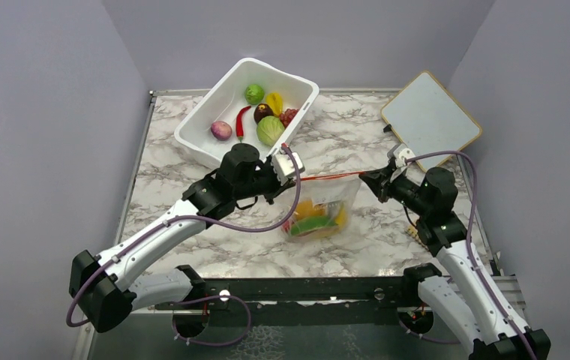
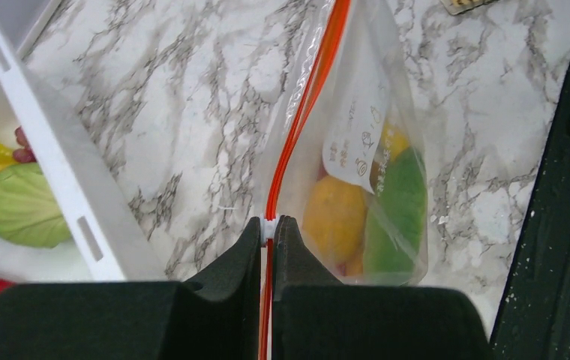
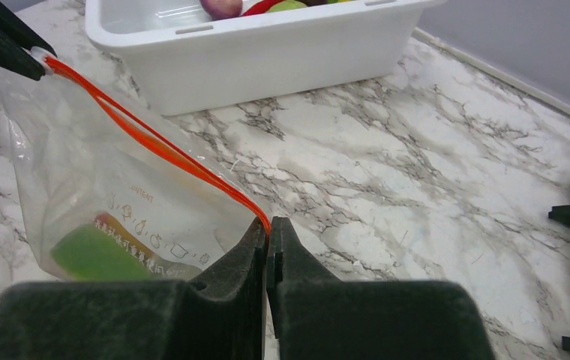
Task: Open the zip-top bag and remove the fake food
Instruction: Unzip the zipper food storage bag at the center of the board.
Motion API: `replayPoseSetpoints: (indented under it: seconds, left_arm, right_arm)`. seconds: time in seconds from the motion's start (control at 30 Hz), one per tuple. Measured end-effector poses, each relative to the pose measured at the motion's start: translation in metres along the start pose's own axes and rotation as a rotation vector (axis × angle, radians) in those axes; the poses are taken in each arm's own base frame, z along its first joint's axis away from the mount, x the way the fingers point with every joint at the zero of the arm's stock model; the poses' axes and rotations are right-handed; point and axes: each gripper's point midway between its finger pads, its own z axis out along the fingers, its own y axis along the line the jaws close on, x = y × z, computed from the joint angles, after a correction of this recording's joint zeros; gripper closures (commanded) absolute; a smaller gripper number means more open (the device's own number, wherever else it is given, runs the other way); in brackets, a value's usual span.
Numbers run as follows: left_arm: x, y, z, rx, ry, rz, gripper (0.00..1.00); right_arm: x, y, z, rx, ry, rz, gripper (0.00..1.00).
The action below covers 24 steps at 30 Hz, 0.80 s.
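Centrally in the top view, the zip-top bag (image 1: 327, 196) is held stretched by its orange-red strip: left hand (image 2: 268, 225) pinched tight on one end, right hand (image 3: 268, 225) on the other. Its print is too small to read. Fake food (image 2: 334, 217) sits inside; open worktop (image 1: 387, 232) lies right of it.

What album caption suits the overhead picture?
The left gripper and right gripper hold a zip-top bag of toy fruit taut by its orange zip strip over a marble table.
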Motion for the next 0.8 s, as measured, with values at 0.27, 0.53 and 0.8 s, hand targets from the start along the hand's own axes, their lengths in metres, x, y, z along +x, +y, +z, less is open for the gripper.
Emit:
replayPoseSetpoints:
  seconds: [0.27,0.53,0.8]
  left_arm:
    - [0.008,0.018,-0.023,-0.124,0.026,0.009,1.0]
    - [0.019,0.03,-0.035,-0.198,0.08,0.032,1.0]
    - [0.018,0.032,-0.036,-0.208,0.08,0.047,1.0]
  right_arm:
    - [-0.01,-0.005,-0.007,0.025,0.008,-0.073,0.99]
    - [-0.01,-0.013,-0.013,0.085,0.024,-0.081,0.99]
    - [-0.009,-0.014,-0.018,0.104,0.03,-0.078,0.99]
